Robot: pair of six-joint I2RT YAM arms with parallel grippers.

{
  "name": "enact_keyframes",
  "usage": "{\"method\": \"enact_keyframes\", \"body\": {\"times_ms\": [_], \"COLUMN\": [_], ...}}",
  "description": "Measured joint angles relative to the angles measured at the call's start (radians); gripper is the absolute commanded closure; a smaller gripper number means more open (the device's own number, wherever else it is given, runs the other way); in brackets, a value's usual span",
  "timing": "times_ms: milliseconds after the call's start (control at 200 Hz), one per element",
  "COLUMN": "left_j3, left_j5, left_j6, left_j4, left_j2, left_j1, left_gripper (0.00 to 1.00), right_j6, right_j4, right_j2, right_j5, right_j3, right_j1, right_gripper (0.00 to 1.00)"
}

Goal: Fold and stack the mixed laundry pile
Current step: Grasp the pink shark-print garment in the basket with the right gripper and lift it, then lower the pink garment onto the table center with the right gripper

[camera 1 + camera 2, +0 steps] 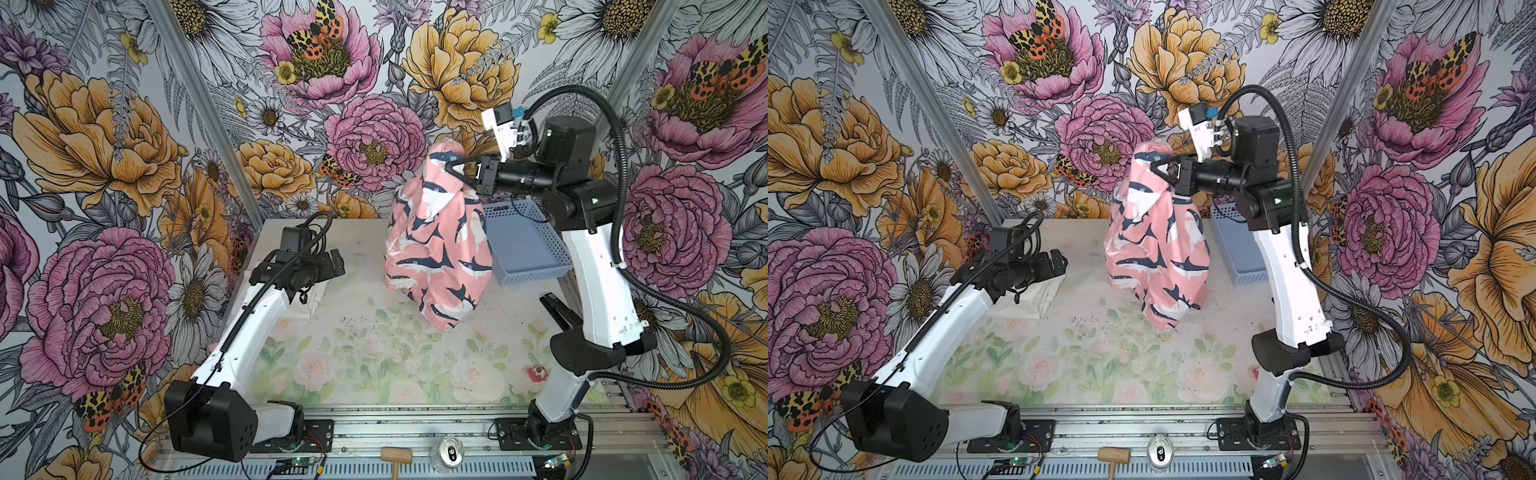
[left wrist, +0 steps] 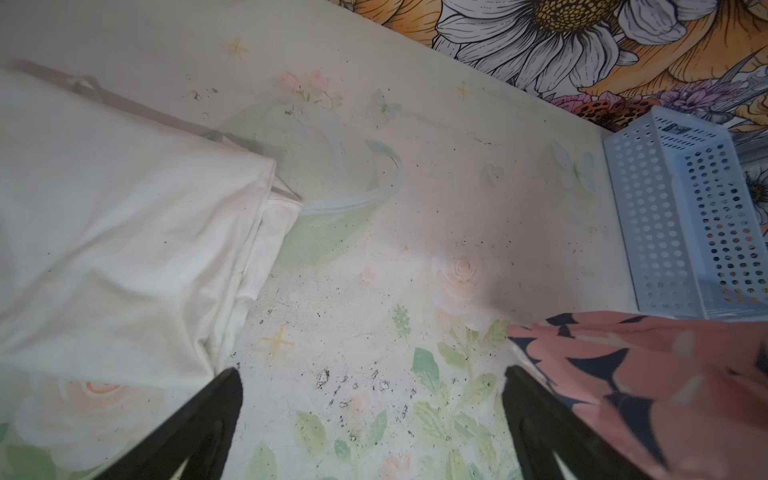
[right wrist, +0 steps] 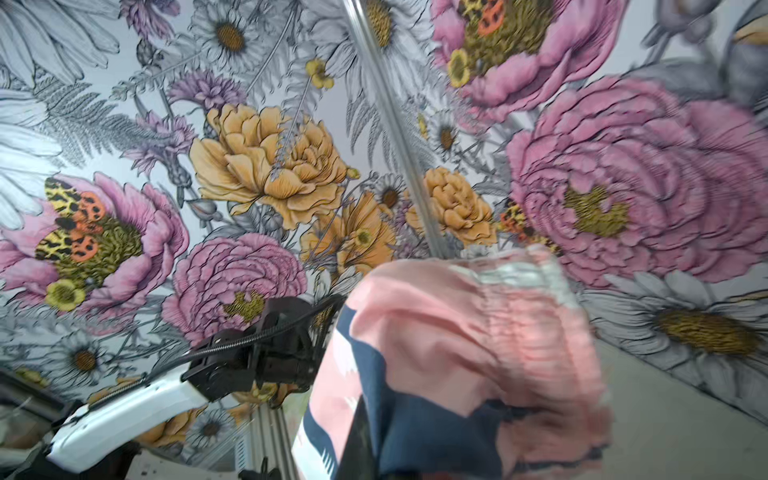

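High over the back of the table, my right gripper [image 1: 449, 167] [image 1: 1153, 167] is shut on the top of the pink garment [image 1: 436, 245] [image 1: 1158, 257], which is printed with navy and white shapes. The garment hangs in a long bunch above the table mat. In the right wrist view its gathered hem [image 3: 478, 332] fills the lower frame and hides most of the jaws. The white T-shirt [image 1: 316, 296] [image 1: 1038, 297] [image 2: 124, 232] lies folded on the left of the mat. My left gripper [image 1: 336, 261] [image 1: 1059, 262] [image 2: 372, 374] hovers open beside it, holding nothing.
A light blue perforated basket [image 1: 528, 249] [image 1: 1246, 266] [image 2: 681, 216] stands at the back right, just behind the hanging garment. A black stapler [image 1: 557, 309] lies by the right arm. A wooden mallet [image 1: 397, 457] and a can [image 1: 451, 451] sit on the front rail.
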Motion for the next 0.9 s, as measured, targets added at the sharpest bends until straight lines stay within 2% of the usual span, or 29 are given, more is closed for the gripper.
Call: {"method": "enact_keyframes", "body": {"times_ms": [90,170,260,340,420,500,605,675,796,901], "left_j3": [-0.012,-0.022,-0.026,-0.026,-0.026,-0.018,0.000,0.005,0.005,0.005], "left_j5": [-0.004,-0.007,-0.010,-0.011,-0.010,-0.010,-0.010,-0.010,-0.009,-0.005], "left_j6": [-0.003,-0.008,-0.010,-0.010,-0.010,-0.010,-0.010,-0.010,-0.015,-0.027], "left_j4": [0.000,0.000,-0.001,0.000,0.003,0.003,0.007,0.010,0.020,0.047], "left_j2": [-0.016,-0.031,-0.048,-0.053,-0.041,-0.007,0.068,0.114,0.167,0.197], "left_j1": [0.008,0.019,0.027,0.027,0.021,-0.001,-0.066,-0.113,-0.176,-0.204], "left_gripper": [0.01,0.01,0.01,0.01,0.01,0.01,0.01,0.01,0.01,0.01], "right_j6": [-0.034,-0.087,-0.160,-0.213,-0.233,-0.233,-0.190,-0.159,-0.105,-0.042], "right_j4": [-0.042,-0.111,-0.203,-0.289,-0.349,-0.367,-0.355,-0.330,-0.274,-0.225], "right_j2": [0.003,-0.008,-0.042,-0.052,-0.026,0.037,0.114,0.116,0.027,-0.108], "right_j5": [-0.040,-0.030,0.035,0.149,0.296,0.484,0.702,0.790,0.842,0.845], "right_j3": [-0.092,-0.184,-0.318,-0.401,-0.438,-0.439,-0.444,-0.484,-0.651,-0.896], "right_j1": [0.047,0.051,0.029,0.003,-0.016,-0.027,-0.030,-0.028,0.015,0.100], "right_gripper": [1.00,1.00,1.00,1.00,0.72,0.58,0.49,0.43,0.35,0.27]}}
